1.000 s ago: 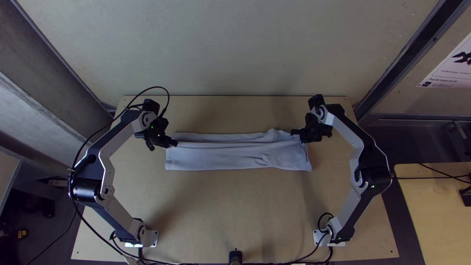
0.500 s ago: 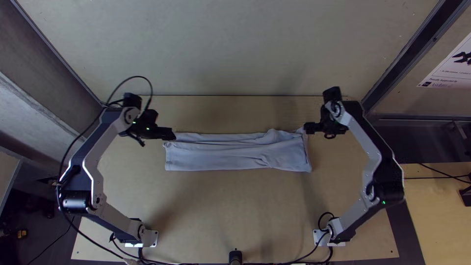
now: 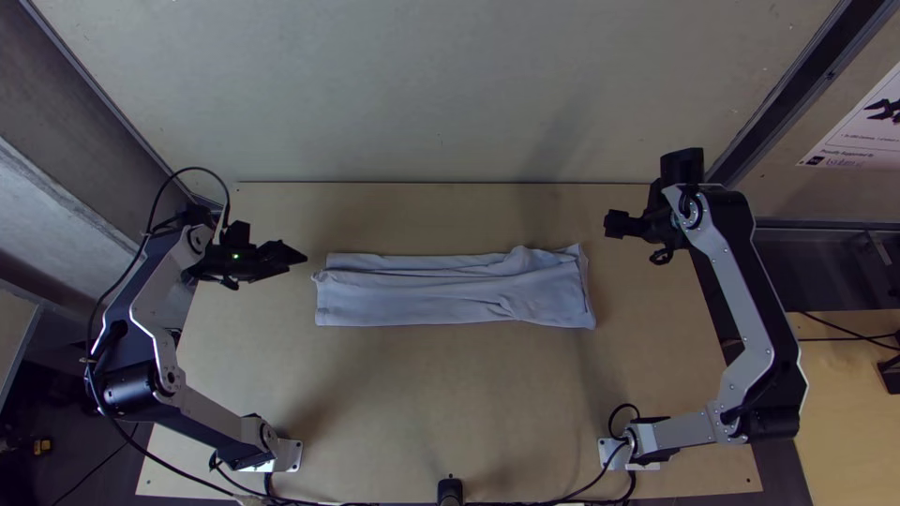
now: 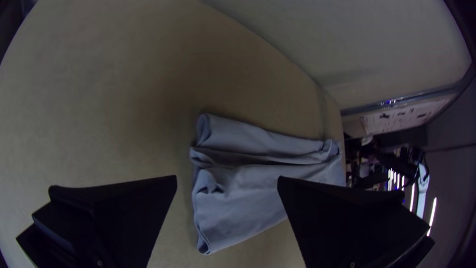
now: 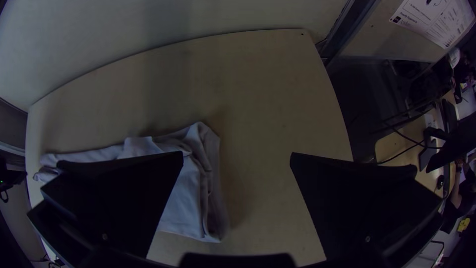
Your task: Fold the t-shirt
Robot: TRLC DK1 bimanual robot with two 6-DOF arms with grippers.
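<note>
The light grey-blue t-shirt (image 3: 422,298) lies as a long narrow folded strip across the middle of the table, with creases along its far side and at its right end. My left gripper (image 3: 302,258) is just off the strip's left end, not touching it. My right gripper (image 3: 611,223) stands beyond and right of the cloth's right end. In the left wrist view, the left gripper (image 4: 226,181) is open, with the layered end of the cloth (image 4: 248,198) farther off. In the right wrist view, the right gripper (image 5: 236,156) is open, and its fingers hold nothing.
The wooden table (image 3: 450,403) has bare surface on the near side of the cloth. A pale wall (image 3: 450,94) rises past the far edge. A small black device (image 3: 450,489) sits at the near edge, with cables running beside it.
Both grippers have moved outward, the left one to the left and the right one to the right and farther up, away from the cloth's ends. The cloth has stayed nearly the same.
</note>
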